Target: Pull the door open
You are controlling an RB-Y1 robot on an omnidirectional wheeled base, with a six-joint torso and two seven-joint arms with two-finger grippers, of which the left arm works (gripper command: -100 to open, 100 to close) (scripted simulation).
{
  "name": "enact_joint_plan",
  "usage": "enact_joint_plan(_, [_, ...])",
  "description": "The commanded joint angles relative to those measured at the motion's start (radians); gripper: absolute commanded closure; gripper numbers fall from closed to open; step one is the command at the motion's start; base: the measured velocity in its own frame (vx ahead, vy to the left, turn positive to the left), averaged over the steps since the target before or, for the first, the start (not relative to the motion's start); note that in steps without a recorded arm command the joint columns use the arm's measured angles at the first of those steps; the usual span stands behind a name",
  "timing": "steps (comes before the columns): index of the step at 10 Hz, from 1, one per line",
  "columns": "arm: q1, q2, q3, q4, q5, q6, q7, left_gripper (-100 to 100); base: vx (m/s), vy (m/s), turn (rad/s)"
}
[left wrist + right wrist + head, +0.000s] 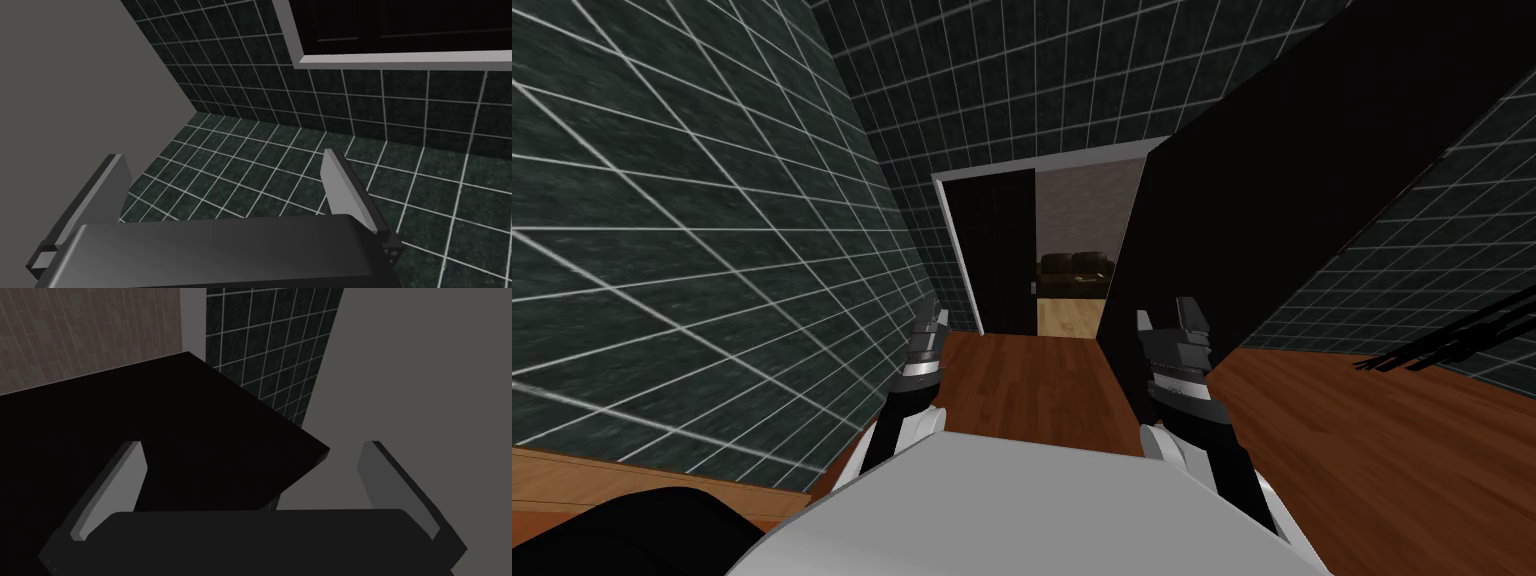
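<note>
Door (1272, 200): a flat black slab on my right, angled into the tiled room and standing away from the pale door frame (948, 230). The opening beyond shows wood floor (1022, 380) and a dark sofa (1075, 272). I'd call it partly open.

Right claw (1167, 318) sits just beside the slab with its blades spread wide and nothing held. In the right wrist view a corner of the slab lies between the blades. I can't tell whether it touches either one.

Left claw (932, 322) is also wide and empty, up by the dark tiled wall (712, 250).

Handling, my guess:
- The panel is rigid and hinged, so it will only move on an arc. Pull along the arc, not straight back.
- It's probably moderately heavy.
- The face looks smooth, so thin blades would slip on it.
- Best hold is a pinch across the thickness at the free edge, or a handle if one turns up.

Hard to read:
- The slab is drawn pure black with no shading, so I can't make out a handle, hinges or thickness.
- I can't tell which edge is the hinge side.
- A black panel (997, 250) fills the left half of the frame. It could be a second leaf or an area where nothing is drawn.
- Dark streaks (1442, 345) on the floor at far right are unclear.
</note>
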Motion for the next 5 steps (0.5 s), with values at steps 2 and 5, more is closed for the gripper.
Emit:
enact_joint_plan(2, [-0.012, 0.015, 0.002, 0.048, 0.004, -0.012, 0.008, -100, 0.126, -0.029, -0.044])
enact_joint_plan(5, [-0.027, 0.029, 0.005, 0.107, 0.009, -0.027, 0.018, -100, 0.159, -0.021, -0.027])
